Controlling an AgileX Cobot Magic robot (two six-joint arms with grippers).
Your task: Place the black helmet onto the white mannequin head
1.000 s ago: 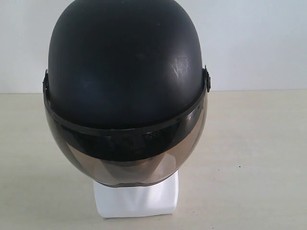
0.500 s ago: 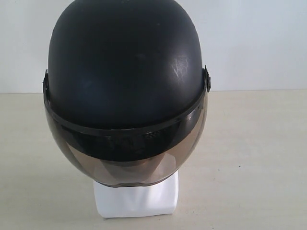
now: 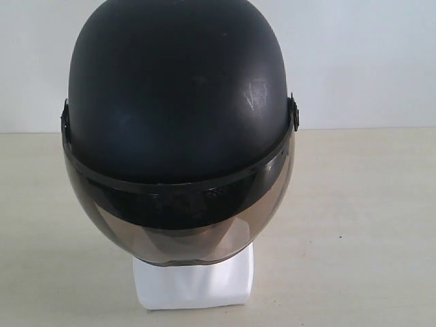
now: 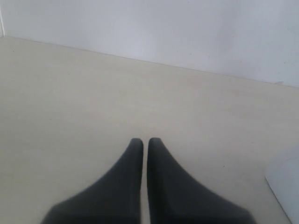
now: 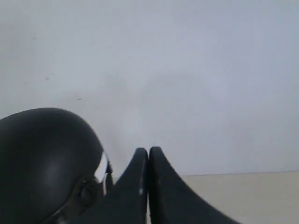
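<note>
A pale cream table (image 3: 368, 204) runs back to a plain white wall (image 3: 368, 61). In the middle of the exterior view the black helmet (image 3: 177, 102) sits on the white mannequin head (image 3: 194, 283). It is upright and faces the camera, with its smoky visor (image 3: 177, 231) lowered over the face.

Nothing differs from the frames of a second and half a second ago: helmet, head and table lie exactly as they did.

Only the squarish base of the head shows clearly below the visor's rim. The face is a dim shape behind the tint, and the crown of the helmet is cut off by the top edge. Neither arm shows in the exterior view.

The left gripper (image 4: 145, 140) is low over bare table and points toward the wall. Its two dark fingers are pressed almost together, with only a thin slit between them and nothing held. A white shape (image 4: 286, 189) at the frame's edge is too cropped to name.

The right gripper (image 5: 148, 150) is raised level with the helmet's side, just beside the visor pivot. Its fingers are likewise closed on nothing. Whether it touches the shell cannot be told.
</note>
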